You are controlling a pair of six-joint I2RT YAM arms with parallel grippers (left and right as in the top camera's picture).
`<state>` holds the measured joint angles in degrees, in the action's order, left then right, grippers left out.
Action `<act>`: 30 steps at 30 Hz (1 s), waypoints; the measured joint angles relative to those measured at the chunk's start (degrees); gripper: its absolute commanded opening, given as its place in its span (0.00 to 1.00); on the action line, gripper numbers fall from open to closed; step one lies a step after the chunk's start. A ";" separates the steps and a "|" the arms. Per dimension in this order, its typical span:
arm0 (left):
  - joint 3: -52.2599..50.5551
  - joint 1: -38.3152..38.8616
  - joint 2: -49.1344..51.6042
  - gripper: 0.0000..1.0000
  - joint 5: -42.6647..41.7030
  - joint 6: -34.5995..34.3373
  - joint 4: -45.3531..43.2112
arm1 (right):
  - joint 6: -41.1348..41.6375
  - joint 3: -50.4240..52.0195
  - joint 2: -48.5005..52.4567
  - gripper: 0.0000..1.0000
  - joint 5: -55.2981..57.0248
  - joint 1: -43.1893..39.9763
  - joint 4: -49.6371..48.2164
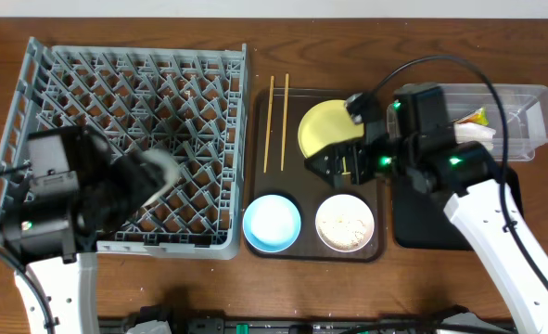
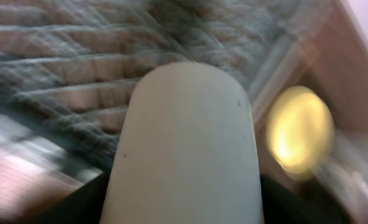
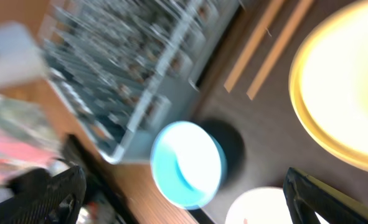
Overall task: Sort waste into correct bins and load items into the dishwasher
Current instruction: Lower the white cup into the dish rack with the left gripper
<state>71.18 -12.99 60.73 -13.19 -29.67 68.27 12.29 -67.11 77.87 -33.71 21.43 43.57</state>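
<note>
1. Here, the right gripper [image 1: 332,167] hovers at the yellow plate's [image 1: 322,125] lower edge, centre right of the overhead view. Its fingers [image 3: 47,196] are spread wide and hold nothing.
2. The left gripper [image 1: 162,172] is a blur over the grey dish rack [image 1: 14,111] at left; its fingers are closed on a white cup.
3. On the brown tray [image 1: 301,186] we see chopsticks [image 1: 285,121] left of the plate, a blue bowl [image 1: 272,223] at lower left, and a white bowl [image 1: 345,224] of rice scraps at lower right.
4. The clear tub [image 1: 524,102], upper right, holds a napkin [image 1: 473,134] and a wrapper [image 1: 478,116] whose print is too small to read; the black tray [image 1: 413,223] lies just below.
</note>
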 measured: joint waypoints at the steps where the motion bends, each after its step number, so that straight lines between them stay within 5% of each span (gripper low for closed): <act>1: 0.00 -1.22 0.00 0.63 3.41 -1.20 0.79 | -0.22 0.00 0.00 0.99 1.68 0.90 0.83; 9: 0.00 -7.67 4.44 0.63 18.78 -6.78 1.55 | -2.12 0.00 -0.04 0.99 10.78 4.90 2.03; 20: 0.00 -11.98 18.08 0.64 20.83 -7.87 -0.37 | -2.32 0.00 -0.04 0.99 12.55 4.92 2.71; 30: 0.00 -12.11 25.00 0.92 19.56 -7.80 -2.67 | -2.32 0.00 -0.04 0.99 12.76 5.29 3.96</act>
<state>71.18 -25.10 85.73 6.37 -37.47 65.60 9.98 -67.11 77.82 -20.95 26.72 47.53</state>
